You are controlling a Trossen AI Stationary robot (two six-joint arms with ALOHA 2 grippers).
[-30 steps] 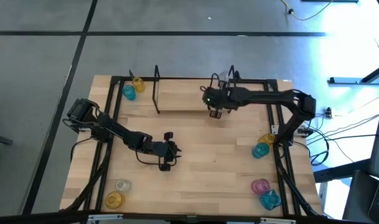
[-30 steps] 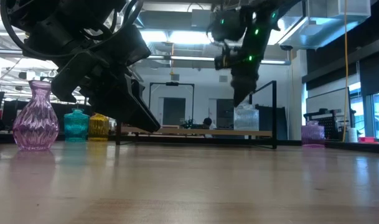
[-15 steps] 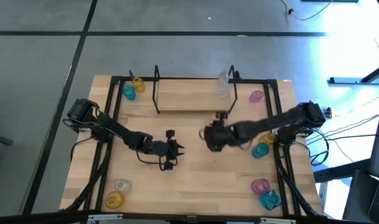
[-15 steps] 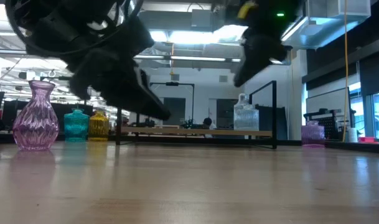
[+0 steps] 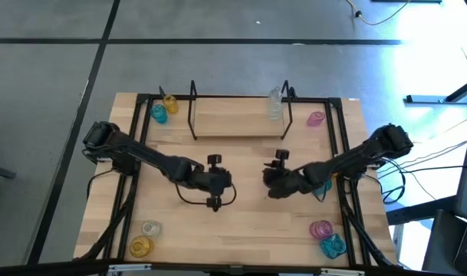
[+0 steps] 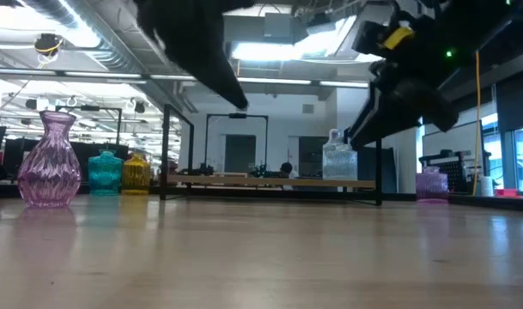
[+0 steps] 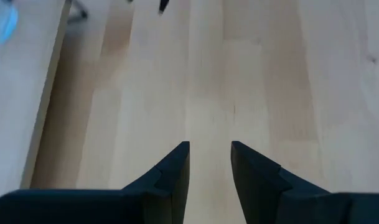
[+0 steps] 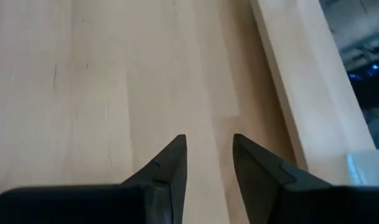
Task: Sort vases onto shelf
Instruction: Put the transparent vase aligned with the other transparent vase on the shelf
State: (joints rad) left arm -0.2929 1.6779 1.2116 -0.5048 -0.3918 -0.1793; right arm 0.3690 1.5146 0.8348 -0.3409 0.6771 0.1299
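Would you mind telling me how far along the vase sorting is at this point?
Done: one clear vase stands on the shelf. In hand: nothing; the left gripper and right gripper are open and empty over mid-table. Left: the yellow and teal pair at the far left corner, the pink vase right of the shelf, and those along the near edge.

Grey floor (image 5: 218,46) with dark seams, ceiling lights (image 6: 270,51), far doorway (image 6: 237,154)
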